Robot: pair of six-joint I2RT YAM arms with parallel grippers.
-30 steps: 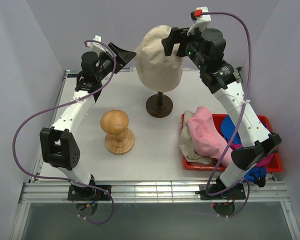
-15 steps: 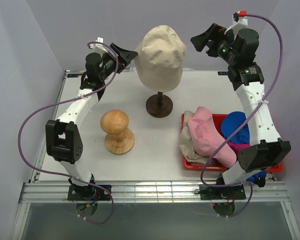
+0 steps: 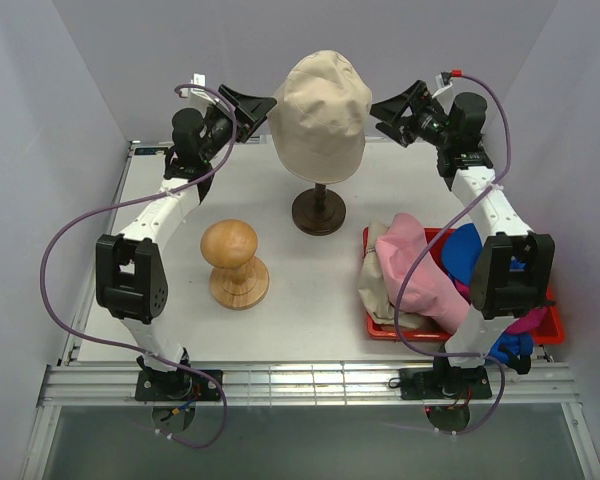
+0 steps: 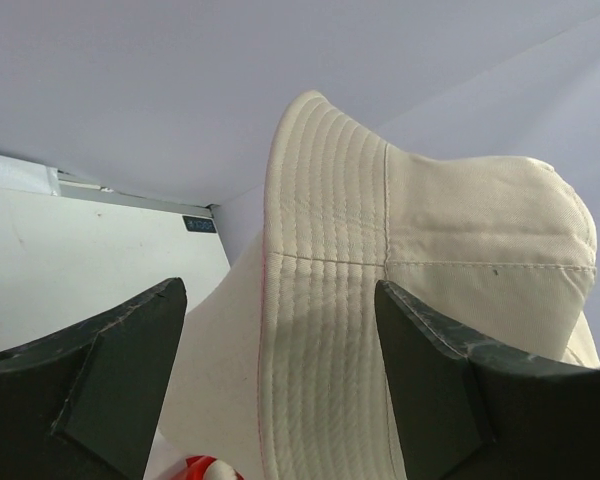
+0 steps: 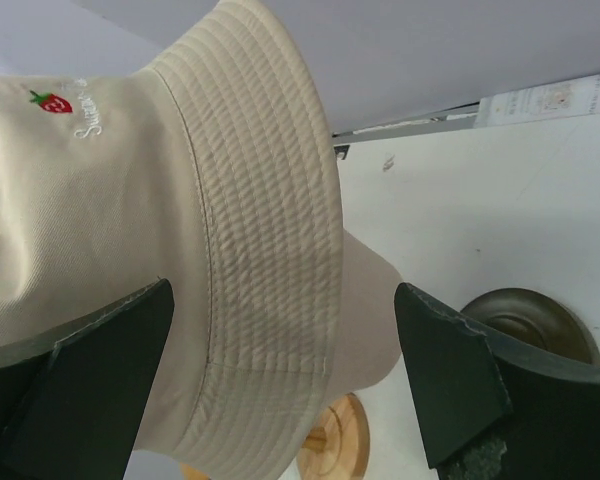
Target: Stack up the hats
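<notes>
A beige bucket hat (image 3: 320,105) sits on a dark stand (image 3: 319,210). My left gripper (image 3: 255,108) is open at the hat's left brim; in the left wrist view the jaws (image 4: 280,385) stand wide on either side of the stitched brim (image 4: 325,300), apart from it. My right gripper (image 3: 388,112) is open at the right brim; its jaws (image 5: 285,375) flank the brim (image 5: 270,270) without touching. A light pink hat (image 3: 412,265), a blue cap (image 3: 472,248) and a magenta cap (image 3: 536,322) lie in the red tray (image 3: 420,331).
A round-topped wooden hat block (image 3: 232,262) stands left of the stand; it also shows in the right wrist view (image 5: 335,445). Some beige fabric (image 3: 378,290) lies under the pink hat. White walls close in the back and sides.
My right gripper has swung away from the hat's top, out to the right, then come down level with the right brim. The left gripper has barely moved.
</notes>
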